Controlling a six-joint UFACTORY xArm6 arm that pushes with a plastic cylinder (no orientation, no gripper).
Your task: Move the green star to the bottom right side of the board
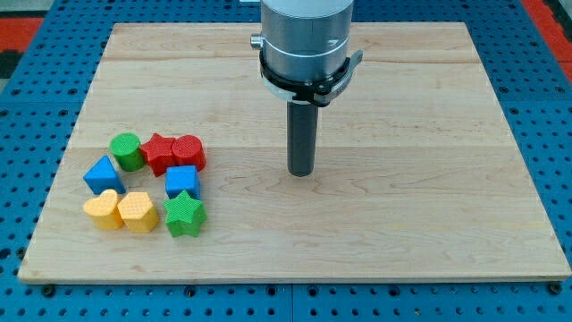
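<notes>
My tip (pixel 302 172) is a bare rod with nothing to open or close; it rests on the wooden board (pixel 402 224), touching no block. The green star (pixel 185 215) sits well to its lower left, just below a blue cube (pixel 181 182).

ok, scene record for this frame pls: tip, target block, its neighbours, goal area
tip: my tip near board centre, touching no block
target: green star, lower left of board, to the tip's lower left
neighbours: blue cube just above the star, yellow block at its left
other blocks: yellow heart, blue block, green cylinder, two red blocks
goal area: bottom right of board, star not there yet
</notes>
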